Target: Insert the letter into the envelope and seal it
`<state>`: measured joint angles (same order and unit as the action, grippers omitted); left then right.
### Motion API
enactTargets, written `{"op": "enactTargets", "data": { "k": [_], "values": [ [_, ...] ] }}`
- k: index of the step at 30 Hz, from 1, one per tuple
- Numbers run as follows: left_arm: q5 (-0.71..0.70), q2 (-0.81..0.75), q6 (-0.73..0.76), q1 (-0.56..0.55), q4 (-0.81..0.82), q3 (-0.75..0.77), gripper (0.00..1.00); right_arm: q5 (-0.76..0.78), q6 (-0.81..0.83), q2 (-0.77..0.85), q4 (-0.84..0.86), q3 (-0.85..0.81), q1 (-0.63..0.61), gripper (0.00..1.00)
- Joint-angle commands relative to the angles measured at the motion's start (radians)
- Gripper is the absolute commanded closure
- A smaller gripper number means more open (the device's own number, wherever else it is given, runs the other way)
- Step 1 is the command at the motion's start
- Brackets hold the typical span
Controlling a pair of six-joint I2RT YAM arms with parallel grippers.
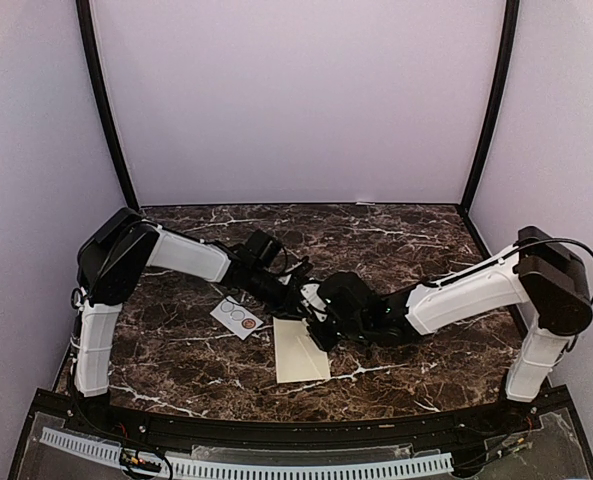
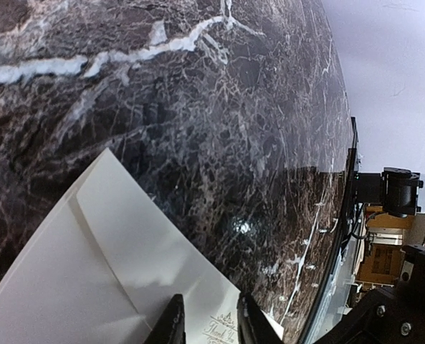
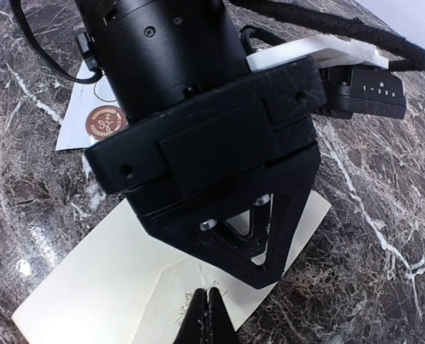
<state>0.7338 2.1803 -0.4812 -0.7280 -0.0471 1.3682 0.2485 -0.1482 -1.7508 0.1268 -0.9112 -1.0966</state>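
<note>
Right gripper (image 3: 206,319), fingertips pinched together, poises over the cream envelope (image 1: 301,352) at 6 o'clock from the left gripper (image 2: 209,301), whose narrow-set fingers (image 2: 172,324) flank the letter (image 2: 223,333); whether gripping, unclear.

Dark brown marble-look bench (image 1: 396,240) with white veins all over. Only two things are sitting straight on it. A cream envelope (image 1: 298,352) lies flat near the front middle, long side running front to back. A little white card (image 1: 236,318) sits close off its far-left corner, not touching, turned at an angle, with a round brown seal (image 3: 106,120) on it.
</note>
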Motion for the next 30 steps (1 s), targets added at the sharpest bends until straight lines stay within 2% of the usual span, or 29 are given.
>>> {"op": "enactTargets", "data": {
  "k": [1, 25, 30],
  "values": [
    [0.003, 0.001, -0.036, 0.000, -0.063, -0.046, 0.75, 0.066, 0.062, -0.038, 0.047, -0.040, -0.018, 1.00],
    [0.025, 0.002, -0.048, 0.007, -0.047, -0.046, 0.75, 0.190, 0.174, -0.163, 0.040, -0.108, -0.091, 1.00],
    [0.026, 0.002, -0.047, 0.007, -0.048, -0.046, 0.75, 0.177, 0.177, -0.174, 0.039, -0.109, -0.095, 1.00]
  ]
}}
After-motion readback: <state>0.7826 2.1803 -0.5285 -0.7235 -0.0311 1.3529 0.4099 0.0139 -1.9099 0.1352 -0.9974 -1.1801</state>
